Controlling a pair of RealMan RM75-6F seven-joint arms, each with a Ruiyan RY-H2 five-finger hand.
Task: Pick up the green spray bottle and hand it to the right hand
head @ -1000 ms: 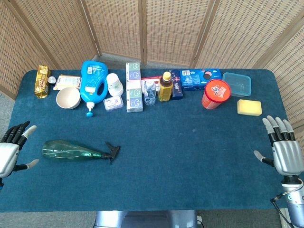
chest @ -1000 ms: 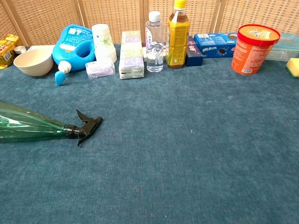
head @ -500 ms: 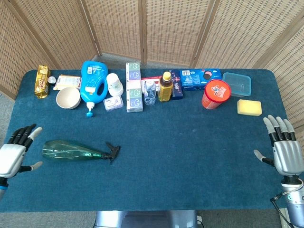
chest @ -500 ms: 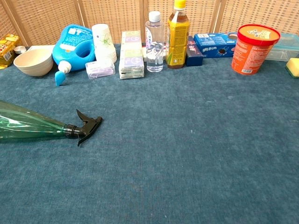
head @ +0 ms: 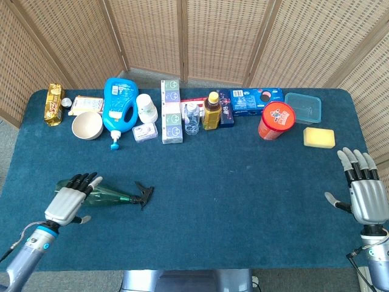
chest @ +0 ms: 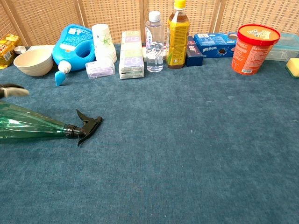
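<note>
The green spray bottle (head: 115, 194) lies on its side on the blue table at the left, black trigger nozzle pointing right; the chest view shows the green spray bottle (chest: 28, 125) at the left edge. My left hand (head: 68, 203) hovers over the bottle's fat end with fingers spread, covering that end; whether it touches the bottle is unclear. A fingertip of the left hand (chest: 11, 89) shows in the chest view above the bottle. My right hand (head: 364, 191) stays open at the table's right edge, fingers up, far from the bottle.
Along the back stand a blue detergent jug (head: 118, 104), white bowl (head: 87, 125), cup stack (head: 146, 107), boxes (head: 171, 111), water bottle (head: 192, 118), yellow drink bottle (head: 212, 111), red tub (head: 276, 120), clear container (head: 302, 107) and yellow sponge (head: 319, 137).
My left hand moved right from the table's left edge and now sits over the fat end of the green bottle. Bottle and right hand have not moved.
</note>
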